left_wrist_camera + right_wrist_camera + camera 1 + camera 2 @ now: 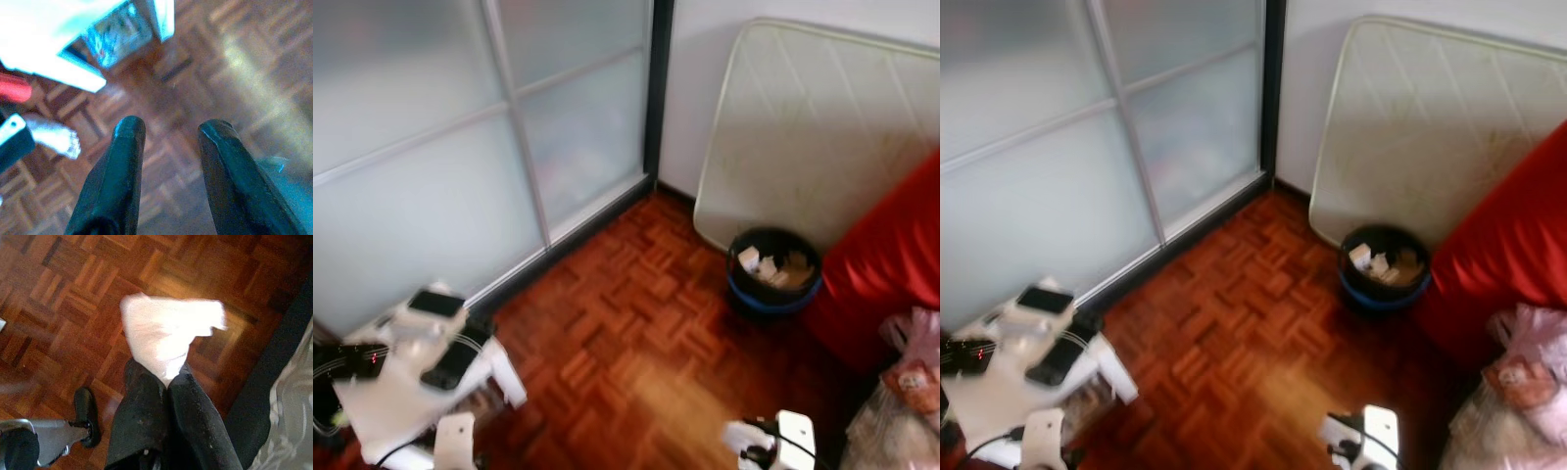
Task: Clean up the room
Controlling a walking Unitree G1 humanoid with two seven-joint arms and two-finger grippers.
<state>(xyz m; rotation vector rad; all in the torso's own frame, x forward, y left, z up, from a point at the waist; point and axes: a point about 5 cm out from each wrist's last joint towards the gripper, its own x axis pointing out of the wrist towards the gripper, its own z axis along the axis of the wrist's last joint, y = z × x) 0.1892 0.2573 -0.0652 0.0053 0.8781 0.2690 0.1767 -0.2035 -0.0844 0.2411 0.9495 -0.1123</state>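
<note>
frosted sliding doors (1087, 147) fill the upper left. a pale mattress (1430, 127) leans on the wall at upper right, a dark bin (1384, 269) holding paper scraps at its foot. red sofa (1508, 264) at right, white table (1009, 382) with phones at lower left, parquet floor (1234, 343) between.

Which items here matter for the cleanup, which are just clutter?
Job:
- tissue, pinched in the right gripper
- bin, already holding paper scraps
- left gripper, open and empty above the floor

Lying about:
- mattress leaning on the wall
- red sofa
- phones on the white table
- plastic bags
</note>
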